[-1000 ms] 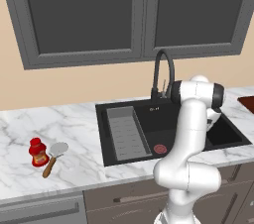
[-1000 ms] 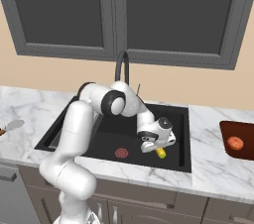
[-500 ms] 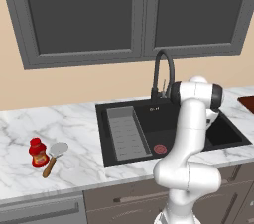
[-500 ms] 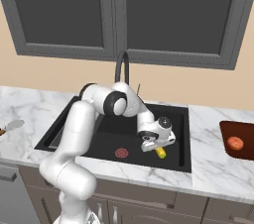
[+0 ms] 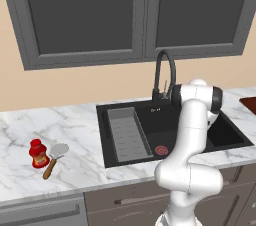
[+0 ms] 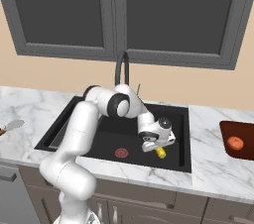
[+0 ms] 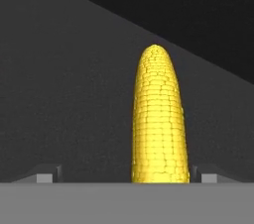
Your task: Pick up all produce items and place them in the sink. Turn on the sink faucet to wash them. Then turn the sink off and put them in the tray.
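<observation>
Yellow corn cob (image 7: 159, 119) btwn open jaws, near sink (image 6: 183, 134) rt wall.

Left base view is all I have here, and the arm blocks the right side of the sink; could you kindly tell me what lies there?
Observer: A corn cob lies on the sink floor, right of the red drain.
Operator: Thank you. Where is the hand?
Observer: The hand hangs low over the cob, jaws open, one finger tip either side of it.
Operator: And the other vegetable?
Observer: The orange-red vegetable already sits in the tray, on the counter right of the sink.
</observation>
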Robot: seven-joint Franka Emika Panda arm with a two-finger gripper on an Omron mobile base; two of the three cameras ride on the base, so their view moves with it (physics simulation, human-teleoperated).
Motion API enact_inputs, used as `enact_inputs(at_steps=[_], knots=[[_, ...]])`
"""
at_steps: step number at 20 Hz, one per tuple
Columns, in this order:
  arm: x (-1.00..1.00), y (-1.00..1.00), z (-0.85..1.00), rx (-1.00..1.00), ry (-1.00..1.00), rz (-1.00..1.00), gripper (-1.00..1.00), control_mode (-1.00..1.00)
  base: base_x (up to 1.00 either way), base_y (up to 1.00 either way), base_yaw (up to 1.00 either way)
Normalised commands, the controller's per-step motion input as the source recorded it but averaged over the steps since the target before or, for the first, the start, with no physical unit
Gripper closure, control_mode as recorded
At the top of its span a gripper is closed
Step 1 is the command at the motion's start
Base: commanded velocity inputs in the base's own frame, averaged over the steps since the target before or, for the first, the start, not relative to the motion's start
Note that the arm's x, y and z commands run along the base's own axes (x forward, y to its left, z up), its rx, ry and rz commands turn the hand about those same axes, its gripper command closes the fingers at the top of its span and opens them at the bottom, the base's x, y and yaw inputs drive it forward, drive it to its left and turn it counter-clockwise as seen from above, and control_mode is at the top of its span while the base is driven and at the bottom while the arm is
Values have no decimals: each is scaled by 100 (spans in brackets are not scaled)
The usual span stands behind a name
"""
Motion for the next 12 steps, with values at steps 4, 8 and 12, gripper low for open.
enact_inputs(at_steps=[4, 8, 12], knots=[[14, -9, -11, 0, 0, 0, -100, -100, 0, 0, 0], [14, -9, -12, 0, 0, 0, -100, -100, 0, 0, 0], [13, -4, -16, 0, 0, 0, -100, -100, 0, 0, 0]])
